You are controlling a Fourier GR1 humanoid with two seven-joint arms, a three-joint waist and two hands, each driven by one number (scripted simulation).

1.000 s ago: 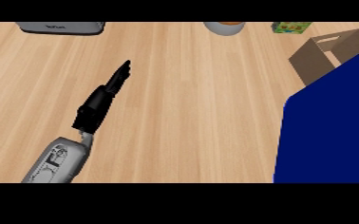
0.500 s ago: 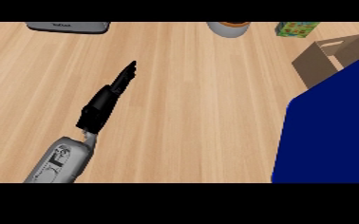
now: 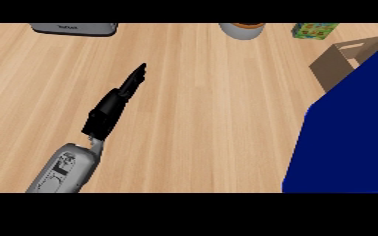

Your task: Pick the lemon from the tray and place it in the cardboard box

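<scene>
Pale wooden plank surface (image 3: 214, 110) fills nearly the whole head view. Next in size, a flat dark-blue panel (image 3: 339, 140), perhaps the tray seen edge-on, covers the near right corner. From the near left edge a grey forearm (image 3: 63, 170) rises, ending in the black left hand (image 3: 114, 105), whose fingers (image 3: 137, 76) lie straight and pressed together, holding nothing and pointing to the far right over bare wood. Behind the blue panel's far corner stands the open brown cardboard box (image 3: 341, 60), partly hidden by it. Along the far edge sit a grey flat appliance (image 3: 74, 28) at left, a round grey bowl-like vessel (image 3: 242, 30) in the middle, and a small green printed carton (image 3: 314, 29) to the right. No lemon shows anywhere.
</scene>
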